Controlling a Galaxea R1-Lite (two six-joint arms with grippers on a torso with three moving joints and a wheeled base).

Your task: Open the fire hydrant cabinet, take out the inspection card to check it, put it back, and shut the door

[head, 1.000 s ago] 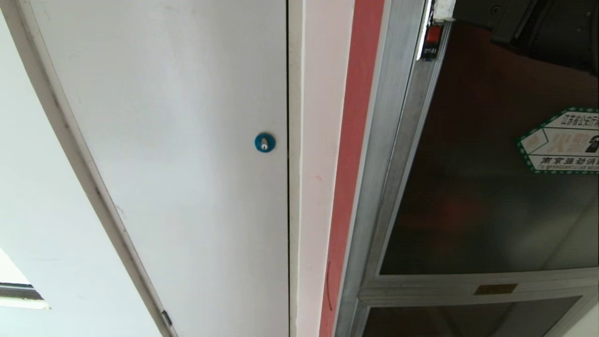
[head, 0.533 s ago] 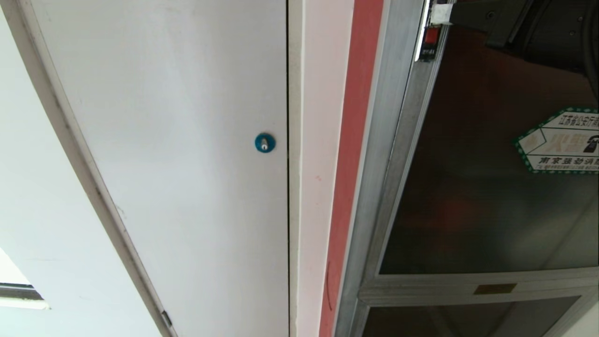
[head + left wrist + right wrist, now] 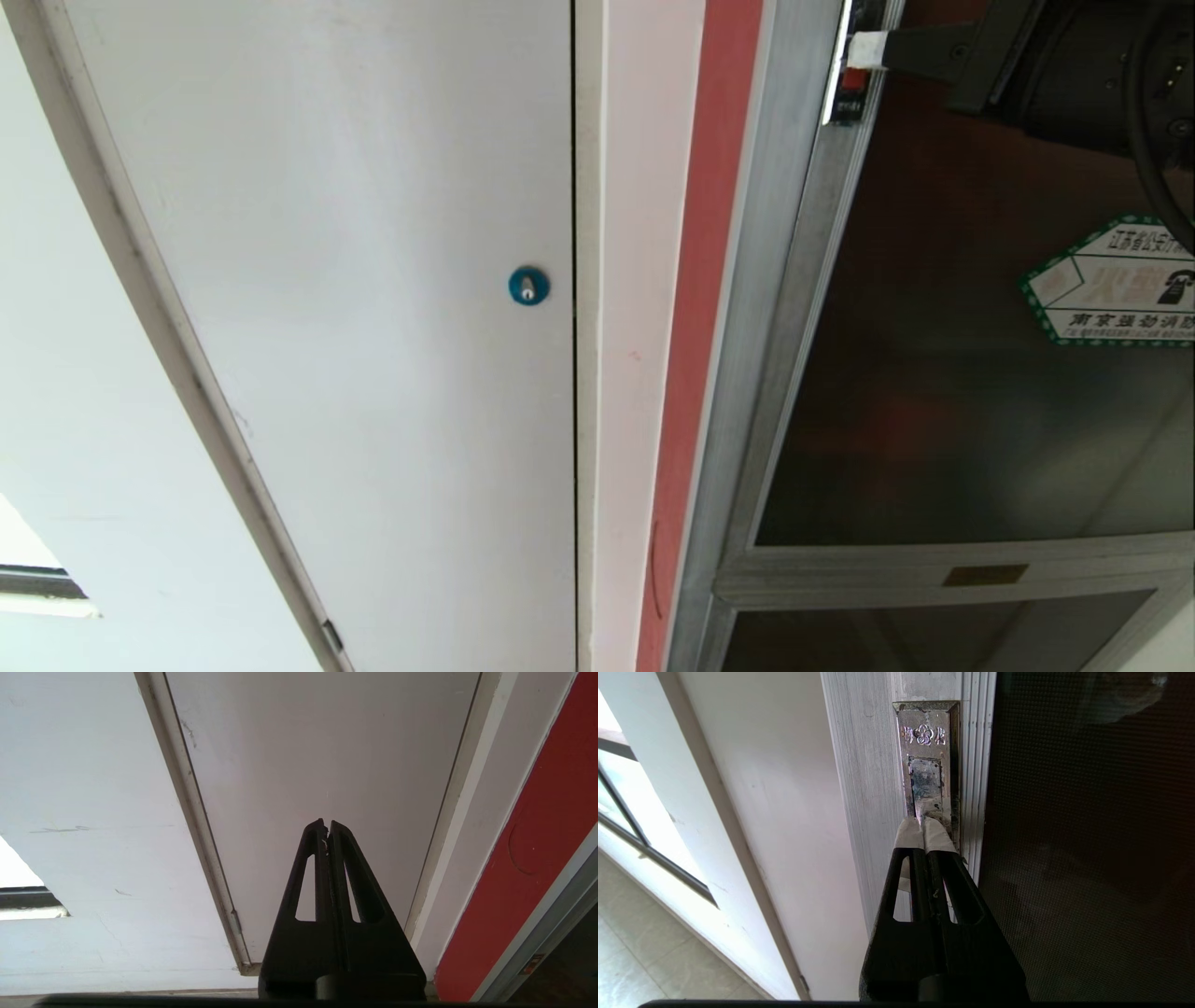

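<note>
The fire hydrant cabinet's silver frame (image 3: pixel 756 373) runs down the right of the head view. Its door (image 3: pixel 934 392) is dark glass with a green-bordered white sticker (image 3: pixel 1111 280). At the top of the door's edge is the small red latch (image 3: pixel 850 82). My right gripper (image 3: pixel 864 49) is shut, and its white-taped fingertips (image 3: pixel 911 833) rest against the metal latch plate (image 3: pixel 927 765) with nothing between them. My left gripper (image 3: pixel 326 826) is shut and parked low, facing the white door (image 3: pixel 327 742). The inspection card is hidden.
Left of the cabinet are a red strip (image 3: pixel 700 280), a pale wall strip and a plain white door (image 3: pixel 355 280) with a blue round lock (image 3: pixel 528 285). A smaller glass door (image 3: pixel 934 639) lies below the big one. A window (image 3: pixel 626 812) is further left.
My right gripper's taped tips have come further into the head view, down onto the red latch. The door's latch edge and its sticker have shifted slightly to the left.
</note>
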